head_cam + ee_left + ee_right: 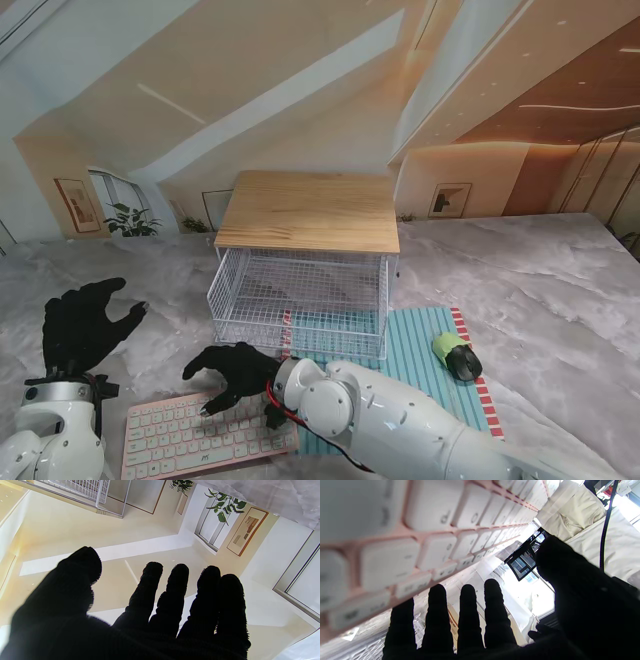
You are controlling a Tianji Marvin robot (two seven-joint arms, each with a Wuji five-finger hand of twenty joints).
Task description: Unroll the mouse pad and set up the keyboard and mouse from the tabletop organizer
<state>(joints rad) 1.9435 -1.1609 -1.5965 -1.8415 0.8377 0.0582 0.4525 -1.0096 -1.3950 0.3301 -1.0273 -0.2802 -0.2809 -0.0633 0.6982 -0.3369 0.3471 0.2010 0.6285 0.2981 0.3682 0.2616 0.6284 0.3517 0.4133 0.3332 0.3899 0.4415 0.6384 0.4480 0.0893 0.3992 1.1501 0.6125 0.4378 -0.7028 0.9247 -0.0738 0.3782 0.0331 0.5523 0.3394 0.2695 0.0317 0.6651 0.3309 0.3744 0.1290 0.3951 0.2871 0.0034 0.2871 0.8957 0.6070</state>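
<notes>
1. The left hand [85, 325] hangs over the marble bench [560, 290] at the far left, fingers spread, holding nothing.
2. The pink keyboard [185, 440] lies flat at the near edge, its right end reaching the mouse pad.
3. The right hand [235, 372] sits over the keyboard's far edge, fingers extended; contact appears likely but cannot be confirmed.
4. The wire organizer [300, 295] stands behind, wooden top on.
5. The teal mouse pad [425, 365] lies unrolled.
6. The mouse [457, 357] rests on the pad's right part.
</notes>
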